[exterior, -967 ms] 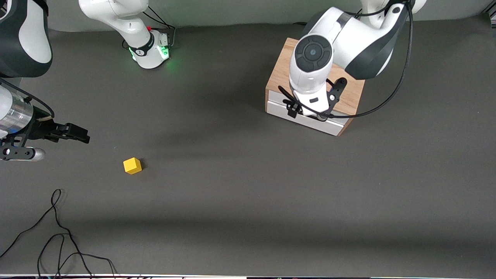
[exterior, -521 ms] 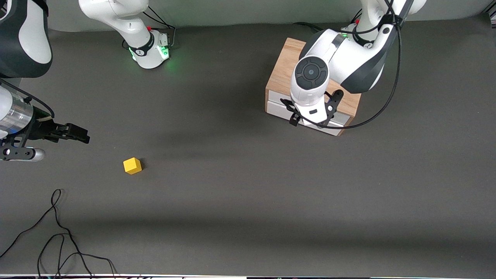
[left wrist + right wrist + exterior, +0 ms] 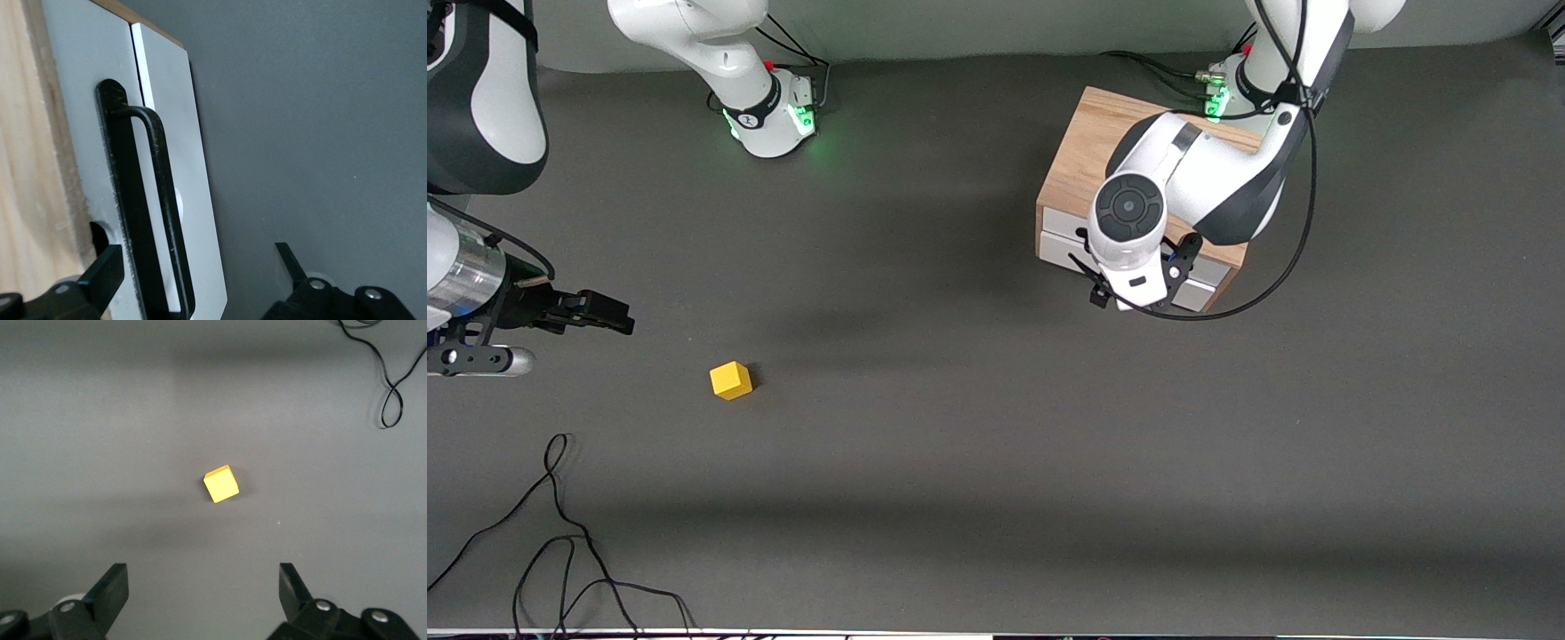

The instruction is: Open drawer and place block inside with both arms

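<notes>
Fingers astride handle (spread wide)

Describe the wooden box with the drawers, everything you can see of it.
The wooden box is light oak-grain, standing on the dark table at the left arm's end. Its front carries two white drawer panels, both shut, and a black bar handle. The left gripper is open in front of the handle, not touching it.

Shut drawer; yellow block on table.
</notes>
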You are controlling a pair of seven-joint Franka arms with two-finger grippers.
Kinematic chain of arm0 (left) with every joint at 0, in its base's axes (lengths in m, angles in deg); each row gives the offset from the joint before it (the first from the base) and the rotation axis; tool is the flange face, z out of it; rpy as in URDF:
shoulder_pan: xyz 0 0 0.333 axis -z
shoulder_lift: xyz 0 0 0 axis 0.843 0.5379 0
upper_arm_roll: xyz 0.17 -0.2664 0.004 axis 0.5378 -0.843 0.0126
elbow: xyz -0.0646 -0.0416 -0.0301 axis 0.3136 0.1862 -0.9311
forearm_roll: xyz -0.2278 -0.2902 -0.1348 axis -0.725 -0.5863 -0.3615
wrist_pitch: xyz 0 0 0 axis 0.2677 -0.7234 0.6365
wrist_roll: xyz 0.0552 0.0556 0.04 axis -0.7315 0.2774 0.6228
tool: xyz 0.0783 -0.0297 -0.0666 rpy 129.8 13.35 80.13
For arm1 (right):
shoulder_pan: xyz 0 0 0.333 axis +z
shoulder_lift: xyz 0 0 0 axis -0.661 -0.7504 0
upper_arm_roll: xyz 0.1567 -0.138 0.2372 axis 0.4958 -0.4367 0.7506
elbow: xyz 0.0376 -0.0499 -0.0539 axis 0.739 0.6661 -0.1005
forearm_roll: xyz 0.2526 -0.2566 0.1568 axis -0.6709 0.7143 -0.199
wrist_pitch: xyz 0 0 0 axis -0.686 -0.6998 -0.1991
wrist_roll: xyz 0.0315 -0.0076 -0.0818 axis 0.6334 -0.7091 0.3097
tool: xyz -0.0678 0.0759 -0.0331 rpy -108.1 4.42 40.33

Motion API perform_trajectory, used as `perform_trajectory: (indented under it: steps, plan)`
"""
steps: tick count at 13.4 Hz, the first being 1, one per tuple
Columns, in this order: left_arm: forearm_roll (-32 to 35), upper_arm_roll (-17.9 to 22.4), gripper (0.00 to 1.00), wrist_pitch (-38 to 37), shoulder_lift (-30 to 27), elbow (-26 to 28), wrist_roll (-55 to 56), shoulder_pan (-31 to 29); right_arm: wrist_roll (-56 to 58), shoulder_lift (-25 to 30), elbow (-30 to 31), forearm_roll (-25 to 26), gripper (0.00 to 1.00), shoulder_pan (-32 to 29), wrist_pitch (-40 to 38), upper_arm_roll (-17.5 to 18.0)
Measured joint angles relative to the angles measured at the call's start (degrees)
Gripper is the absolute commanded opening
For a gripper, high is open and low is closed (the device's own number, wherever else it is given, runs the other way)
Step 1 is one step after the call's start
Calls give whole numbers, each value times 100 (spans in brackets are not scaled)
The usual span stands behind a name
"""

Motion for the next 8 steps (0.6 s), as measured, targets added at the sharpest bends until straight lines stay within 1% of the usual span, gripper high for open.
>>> perform_trajectory:
  steps: [8]
  plan:
    - [38,33,100,139,317,2,206,-3,139,-40,56,-3,100,0,20,-12]
